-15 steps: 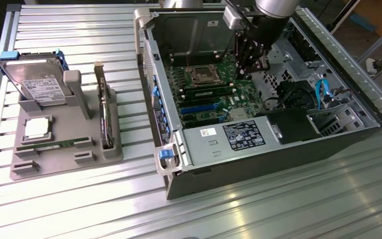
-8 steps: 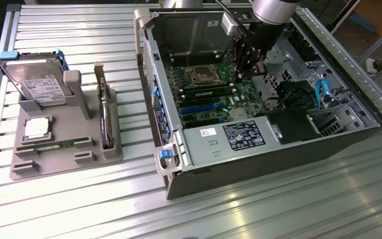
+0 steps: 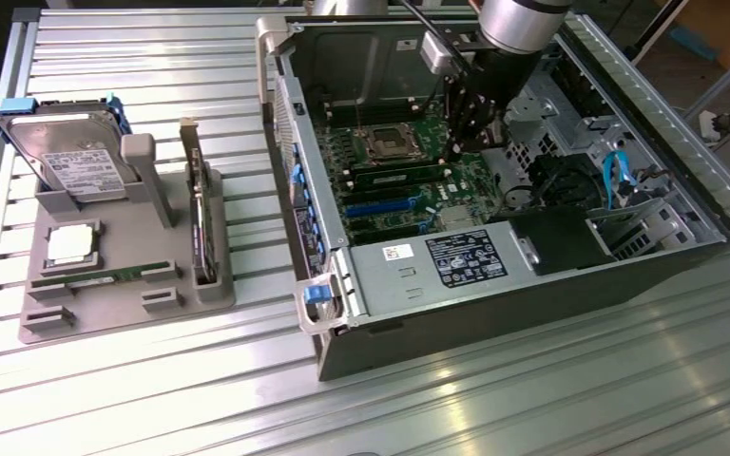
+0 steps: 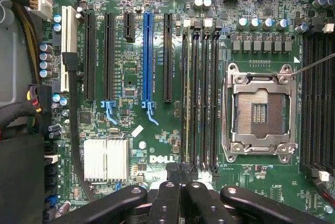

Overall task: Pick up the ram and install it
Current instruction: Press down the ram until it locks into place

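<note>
While your jaws (image 4: 180, 174) sit closed and empty just above the memory slots (image 4: 201, 93) inside the computer case (image 3: 505, 285), the ram (image 3: 86, 278) stands in one of them beside the processor socket, its long axis running left-right in the exterior view.

The closed gripper (image 4: 179, 174) hangs over a green motherboard (image 4: 157, 145), its tips at the end of memory slots (image 4: 201, 93) beside the empty processor socket (image 4: 259, 111).

The exterior view looks down from high on the desk (image 3: 149, 380) and open case (image 3: 492, 304); the wrist view faces the motherboard (image 4: 157, 145) close up, which both views share.
</note>
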Available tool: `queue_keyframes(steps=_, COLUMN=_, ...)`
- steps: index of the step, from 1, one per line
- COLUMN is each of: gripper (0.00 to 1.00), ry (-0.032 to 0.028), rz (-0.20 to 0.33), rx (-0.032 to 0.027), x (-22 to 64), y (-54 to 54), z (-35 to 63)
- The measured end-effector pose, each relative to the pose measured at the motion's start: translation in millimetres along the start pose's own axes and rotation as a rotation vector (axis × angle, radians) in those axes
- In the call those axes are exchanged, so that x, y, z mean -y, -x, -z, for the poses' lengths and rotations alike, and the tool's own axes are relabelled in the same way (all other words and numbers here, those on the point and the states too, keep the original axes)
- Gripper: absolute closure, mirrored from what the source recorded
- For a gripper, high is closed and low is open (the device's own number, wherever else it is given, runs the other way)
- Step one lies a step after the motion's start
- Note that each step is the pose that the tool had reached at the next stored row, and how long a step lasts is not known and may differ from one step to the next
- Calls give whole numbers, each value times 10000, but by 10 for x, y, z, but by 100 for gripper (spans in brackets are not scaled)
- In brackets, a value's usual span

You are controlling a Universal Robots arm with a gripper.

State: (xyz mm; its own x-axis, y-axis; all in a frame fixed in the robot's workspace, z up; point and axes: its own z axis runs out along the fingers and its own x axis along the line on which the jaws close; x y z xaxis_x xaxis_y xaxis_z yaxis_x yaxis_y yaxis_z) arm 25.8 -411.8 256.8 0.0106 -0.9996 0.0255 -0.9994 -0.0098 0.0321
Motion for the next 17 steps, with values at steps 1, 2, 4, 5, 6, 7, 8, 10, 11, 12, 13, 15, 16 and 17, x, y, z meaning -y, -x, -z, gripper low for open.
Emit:
queue_keyframes(steps=1, gripper=89, ry=0, rz=0, rx=1, x=0, y=0, z=0)
queue_keyframes(steps=2, gripper=89, ry=-1, rz=0, rx=3, x=0, y=0, z=-3)
queue_keyframes(steps=4, gripper=89, ry=-1, rz=0, rx=3, x=1, y=1, z=-22)
queue_keyframes(steps=5, gripper=89, ry=0, rz=0, rx=3, x=1, y=1, z=-33)
queue_keyframes(steps=6, gripper=89, ry=-1, rz=0, rx=2, x=1, y=2, z=-42)
queue_keyframes(steps=7, gripper=89, ry=0, rz=0, rx=3, x=2, y=2, z=-52)
queue_keyframes(steps=8, gripper=89, ry=0, rz=0, rx=3, x=2, y=2, z=-62)
queue_keyframes(steps=10, gripper=89, ry=-1, rz=0, rx=3, x=3, y=3, z=-86)
queue_keyframes(steps=11, gripper=89, ry=-1, rz=0, rx=3, x=3, y=3, z=-97)
queue_keyframes(steps=12, gripper=89, ry=-1, rz=0, rx=3, x=4, y=3, z=-107)
queue_keyframes(steps=13, gripper=89, ry=-1, rz=0, rx=3, x=3, y=3, z=-111)
queue_keyframes(steps=15, gripper=89, ry=-1, rz=0, rx=1, x=3, y=3, z=-111)
queue_keyframes(steps=16, gripper=89, ry=0, rz=0, rx=1, x=3, y=3, z=-111)
queue_keyframes(steps=17, gripper=89, ry=0, rz=-1, rx=1, x=3, y=3, z=-111)
